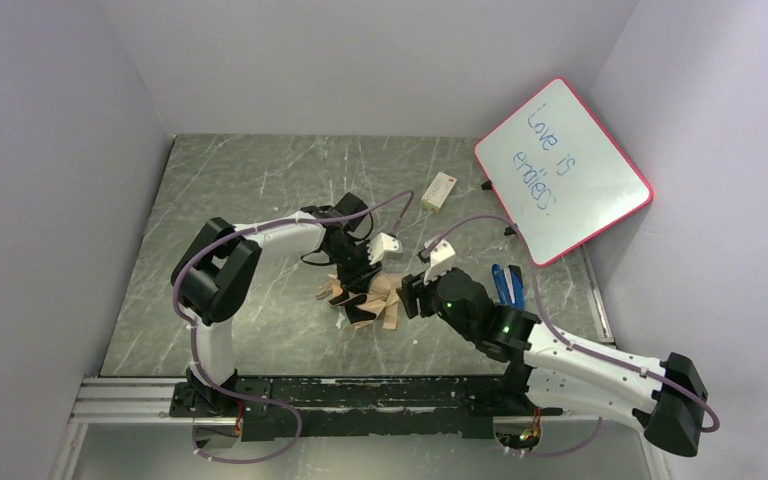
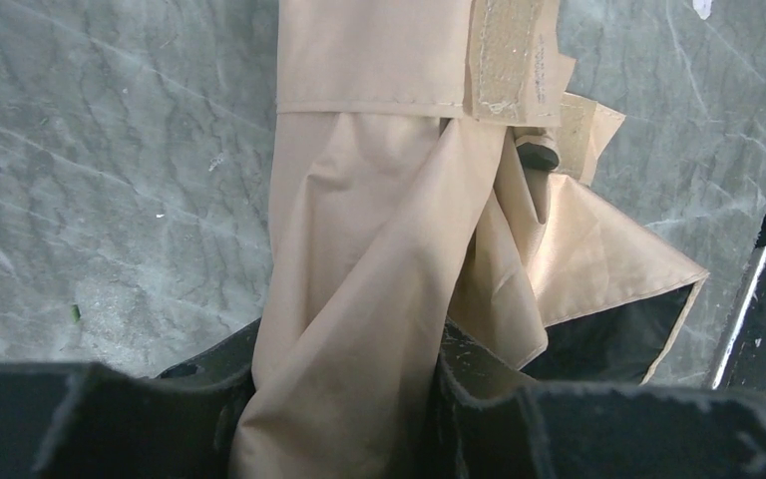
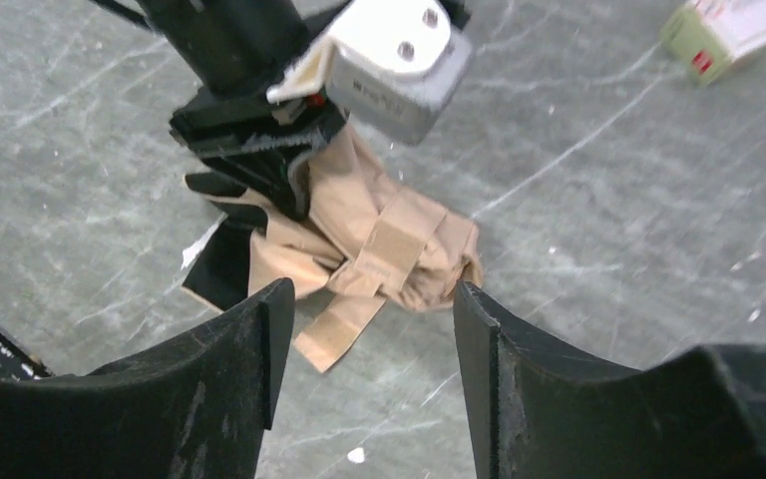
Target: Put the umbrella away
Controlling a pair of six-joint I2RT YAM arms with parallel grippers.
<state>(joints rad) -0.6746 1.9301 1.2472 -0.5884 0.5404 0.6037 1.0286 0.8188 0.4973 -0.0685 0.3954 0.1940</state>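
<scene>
Umbrella (image 1: pixel 370 300), compact, tan fabric, black-lined: bunched on grey marbled table (image 1: pixel 260 180) between arms. Cloth is pinched by left gripper (image 2: pixel 344 399); right gripper (image 3: pixel 369 319) is held open, empty. Risk: folds undone if only fabric is pulled.

Tan fabric folding umbrella (image 3: pixel 379 239), black inside; grey white-veined marble-look worktop (image 1: pixel 260 180); pink-framed whiteboard (image 1: pixel 560 170), blue handwriting.

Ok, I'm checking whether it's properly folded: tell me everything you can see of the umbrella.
The umbrella is a crumpled bundle of tan cloth, black inside, resting on the grey table. A tan strap crosses it, its end loose. The left gripper pinches a fold of the cloth; the right gripper hovers open close by.
</scene>
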